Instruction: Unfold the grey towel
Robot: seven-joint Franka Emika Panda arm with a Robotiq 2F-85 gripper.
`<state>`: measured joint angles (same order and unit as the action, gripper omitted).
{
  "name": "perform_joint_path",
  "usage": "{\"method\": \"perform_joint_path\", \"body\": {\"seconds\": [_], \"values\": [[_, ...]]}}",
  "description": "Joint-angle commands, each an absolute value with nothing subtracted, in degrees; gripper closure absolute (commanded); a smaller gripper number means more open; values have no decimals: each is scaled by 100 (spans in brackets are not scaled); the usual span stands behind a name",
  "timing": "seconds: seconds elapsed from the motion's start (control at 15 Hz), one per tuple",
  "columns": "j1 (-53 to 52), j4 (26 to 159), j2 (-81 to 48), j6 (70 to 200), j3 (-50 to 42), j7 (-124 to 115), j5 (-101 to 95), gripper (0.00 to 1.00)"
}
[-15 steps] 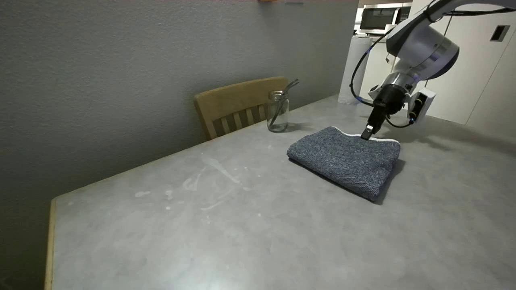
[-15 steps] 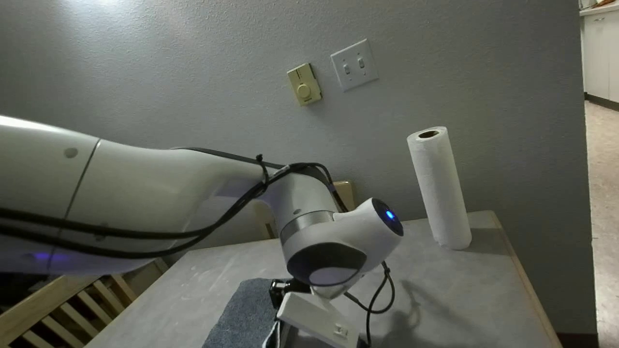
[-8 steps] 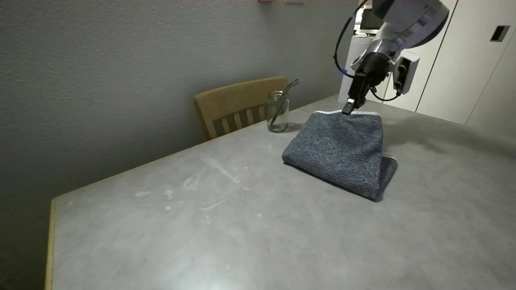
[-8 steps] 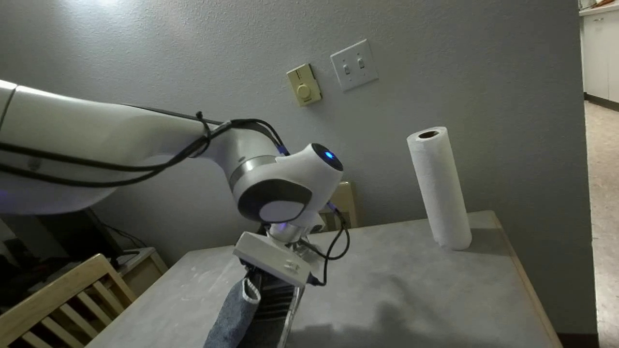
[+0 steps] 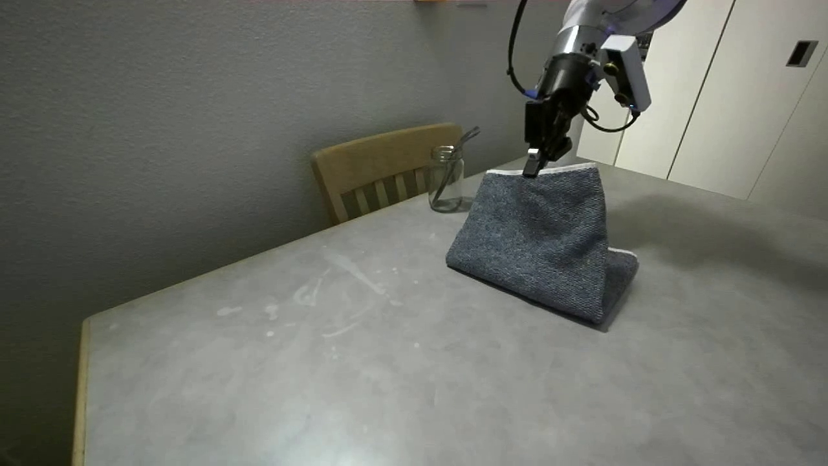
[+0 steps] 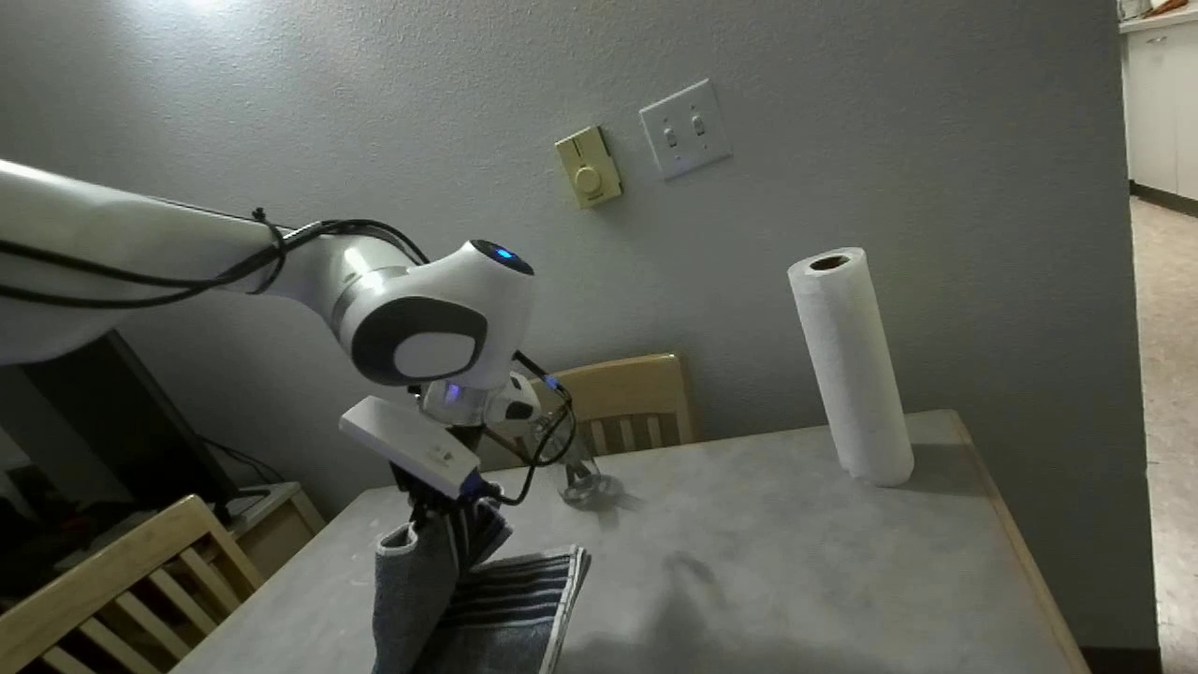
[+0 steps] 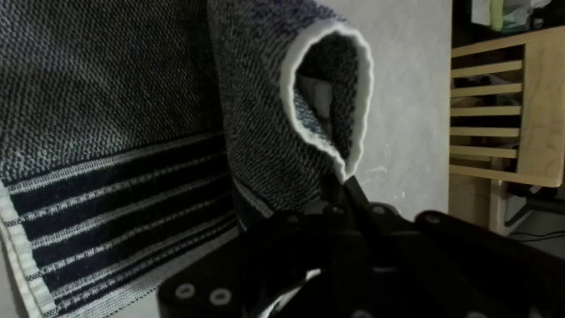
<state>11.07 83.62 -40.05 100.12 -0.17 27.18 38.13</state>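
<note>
I have the gripper point(image 5: 532, 169) pinched together on the pale hem point(image 5: 572, 168) of the grey towel point(image 5: 533, 239), partway along that edge. The grey towel is on the table point(image 5: 259, 395), half raised: the held layer leans up while another layer lies flat.

In an exterior view I get the plain outer face of the grey towel point(image 5: 517, 252), which hides most of the flat layer; a fingertip over the hem is easy to see there. In an exterior view I see round behind, to the band of pale stripes point(image 6: 519, 592) on the flat layer, but the camera box point(image 6: 412, 445) and the dark shapes below it leave the pinch unclear. My wrist view shows the hem curling into a loop just beyond the fingers point(image 7: 356, 194), with a light patch inside that I can't identify.

For room, wood trim point(image 5: 81, 395) marks an edge well apart from the grey towel, table stretching between. Toward the wall point(image 5: 226, 129), a glass jar point(image 5: 446, 188) holding what look like straws point(image 5: 467, 137) stands near the edge, apart from the grey towel, with a chair point(image 5: 388, 155) just past that edge. A roll of paper towels point(image 6: 852, 374) stands near a corner of the table.
</note>
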Motion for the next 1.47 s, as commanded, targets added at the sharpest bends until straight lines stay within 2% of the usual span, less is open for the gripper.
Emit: {"method": "perform_joint_path", "body": {"seconds": [0.0,0.47,0.93,1.4], "values": [[654,9074,-3407,10787,-85,1726,3238,99],[-255,8847,-3651,11707,2,-662,2063,99],[-910,8293,-4052,11490,12,-2128,1022,99],[-1206,7132,-4892,11205,324,-2111,1017,99]]}}
